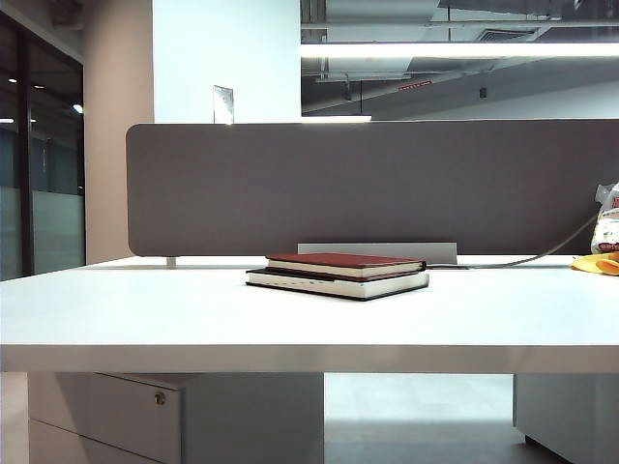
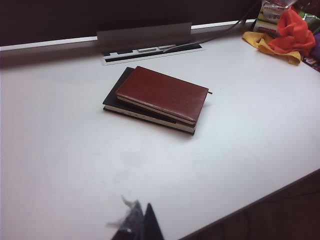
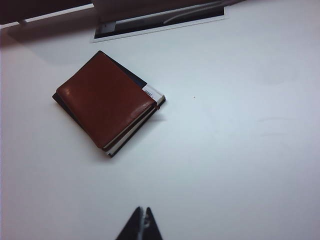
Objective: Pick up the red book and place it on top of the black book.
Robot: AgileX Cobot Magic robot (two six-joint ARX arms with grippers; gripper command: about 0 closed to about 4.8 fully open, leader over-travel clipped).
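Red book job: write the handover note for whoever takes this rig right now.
Left gripper: only its tip shows in its wrist view, above bare table near the front edge, holding nothing visible; it is shut.
Right gripper: shut, empty, above the table, apart from the books.
Red book: lies flat on the black book, slightly skewed, one black corner exposed.
Done: the stacking.
Left: nothing on the books; probably just park both arms.
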